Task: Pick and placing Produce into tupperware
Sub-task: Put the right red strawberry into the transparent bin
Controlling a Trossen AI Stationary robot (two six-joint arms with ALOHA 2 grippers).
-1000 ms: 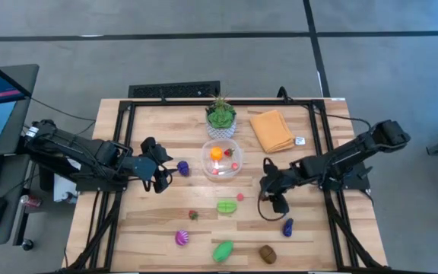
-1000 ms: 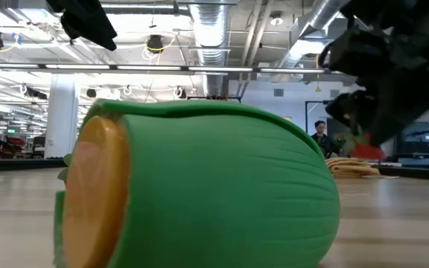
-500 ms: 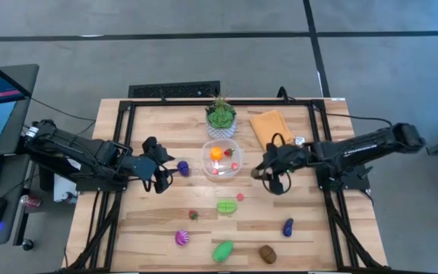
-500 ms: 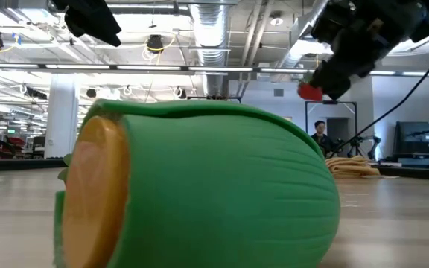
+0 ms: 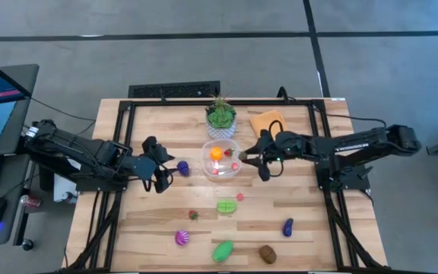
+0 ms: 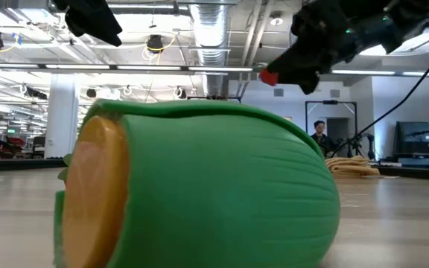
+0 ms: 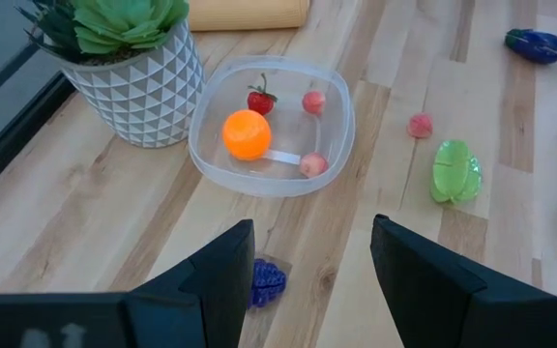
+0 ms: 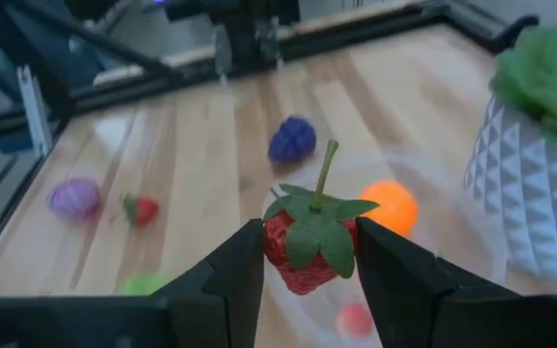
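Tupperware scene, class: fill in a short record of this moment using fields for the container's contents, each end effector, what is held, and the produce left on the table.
Container: clear tupperware, mid-table beside the potted plant
Contents: orange fruit, small strawberry, two pink pieces
Right end effector: shut on a red strawberry, above the container's right edge
Left end effector: empty, left of the container, near a purple piece
Left on table: green piece, pink piece, small red piece, purple piece, large green piece, brown piece, dark blue piece
Also there: folded orange cloth

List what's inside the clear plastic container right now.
Inside the clear plastic container: an orange ball, a small red strawberry and two pink pieces. Nothing covers its contents in the left wrist view.
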